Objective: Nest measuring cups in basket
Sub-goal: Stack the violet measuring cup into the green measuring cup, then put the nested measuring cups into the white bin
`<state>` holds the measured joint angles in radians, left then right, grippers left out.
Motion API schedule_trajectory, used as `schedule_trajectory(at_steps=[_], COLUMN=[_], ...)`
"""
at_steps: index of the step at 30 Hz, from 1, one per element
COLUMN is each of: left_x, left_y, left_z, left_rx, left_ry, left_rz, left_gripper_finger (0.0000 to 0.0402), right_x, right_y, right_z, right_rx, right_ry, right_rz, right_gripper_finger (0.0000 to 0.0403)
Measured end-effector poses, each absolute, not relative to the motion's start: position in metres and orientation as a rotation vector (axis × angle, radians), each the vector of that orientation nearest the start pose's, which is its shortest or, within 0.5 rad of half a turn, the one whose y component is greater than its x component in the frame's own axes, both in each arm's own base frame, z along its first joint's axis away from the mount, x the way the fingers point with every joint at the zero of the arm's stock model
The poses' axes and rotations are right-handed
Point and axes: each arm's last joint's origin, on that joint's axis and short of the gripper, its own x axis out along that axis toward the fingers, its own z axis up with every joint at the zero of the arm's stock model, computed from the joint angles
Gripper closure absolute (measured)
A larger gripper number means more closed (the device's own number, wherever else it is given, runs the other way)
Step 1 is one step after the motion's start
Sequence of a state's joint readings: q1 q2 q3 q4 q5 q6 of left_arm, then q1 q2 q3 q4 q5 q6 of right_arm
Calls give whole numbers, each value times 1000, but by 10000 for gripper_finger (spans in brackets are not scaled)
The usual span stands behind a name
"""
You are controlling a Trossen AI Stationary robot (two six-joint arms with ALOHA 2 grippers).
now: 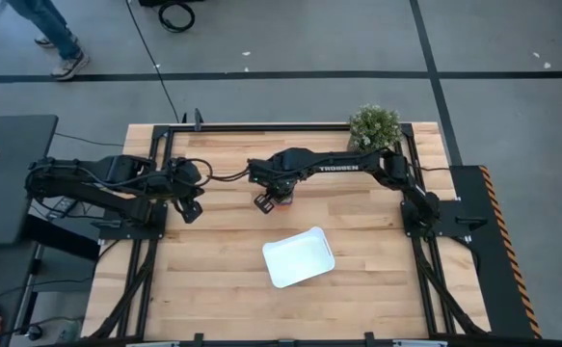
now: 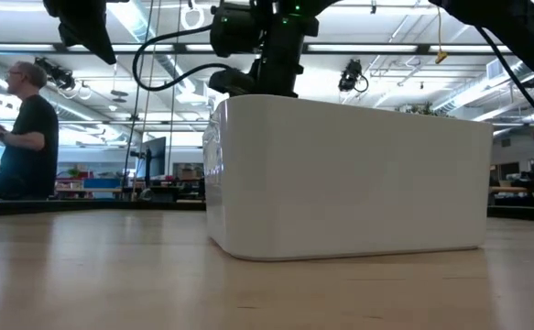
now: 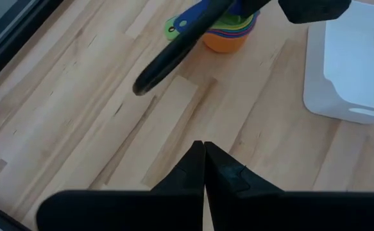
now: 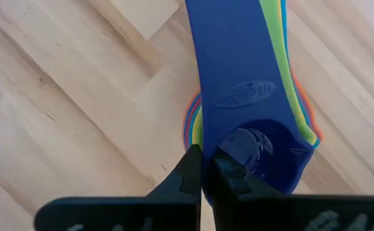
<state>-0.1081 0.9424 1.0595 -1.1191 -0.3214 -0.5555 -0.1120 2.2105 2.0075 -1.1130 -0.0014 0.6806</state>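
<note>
Right gripper (image 4: 207,168), jaws closed on the blue cup, hangs just above the stacked cups (image 3: 228,32); descending could topple them.

Both arms are showing as dark, almost black, jointed links with rounded housings. The right arm (image 1: 343,166) is carrying white lettering along its long link, and the left arm (image 1: 97,183) is trailing black cables along its length. Each arm's fingers (image 3: 193,170) are appearing as matte black wedges narrowing toward pointed tips.
</note>
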Motion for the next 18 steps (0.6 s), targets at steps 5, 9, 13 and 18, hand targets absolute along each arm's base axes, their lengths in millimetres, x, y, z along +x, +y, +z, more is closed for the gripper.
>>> schedule_trajectory(at_steps=[5, 9, 13, 18], left_x=[152, 152, 152, 152], left_y=[-7, -7, -7, -7], left_z=[325, 325, 325, 325], left_rx=[-293, -292, -292, -292], left_ry=[892, 893, 893, 894], left_rz=[457, 456, 457, 457], left_gripper_finger=[392, 392, 392, 392], right_x=[451, 451, 451, 452], right_y=[-51, -51, -52, -51], right_z=[231, 231, 231, 235], right_rx=[644, 627, 603, 580], right_ry=[1236, 1238, 1230, 1236], right_rz=[-533, -524, -545, -442], right_gripper_finger=[363, 346, 339, 337])
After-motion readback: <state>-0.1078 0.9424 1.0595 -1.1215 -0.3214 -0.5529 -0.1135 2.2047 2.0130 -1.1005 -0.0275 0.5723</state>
